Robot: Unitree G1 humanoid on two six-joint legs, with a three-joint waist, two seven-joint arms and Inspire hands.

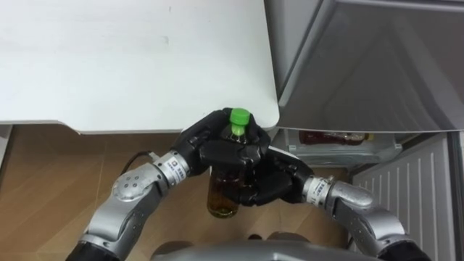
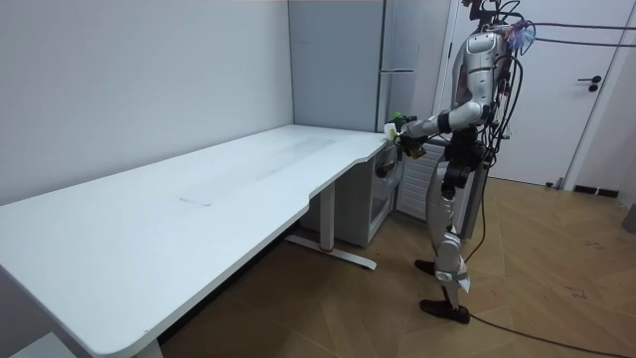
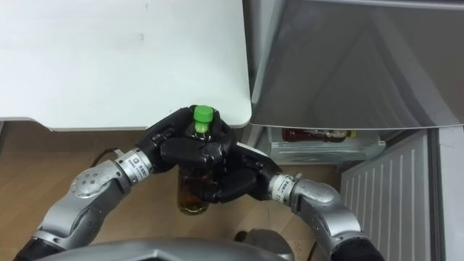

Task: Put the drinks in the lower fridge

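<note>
A green-capped bottle [image 1: 226, 185] is clasped upright by left hand [image 1: 217, 141] and right hand [image 1: 264, 181], beside the table [image 1: 145, 65].

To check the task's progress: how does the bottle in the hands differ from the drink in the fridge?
The bottle stands upright, gripped by the left hand and right hand; the drink lies sideways in the fridge. The bottle is amber with a green cap; the drink is dark red.

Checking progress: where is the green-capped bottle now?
The bottle is at the eye views' centre, clasped by the left hand and right hand, just off the corner of the table, left of the open fridge.
</note>
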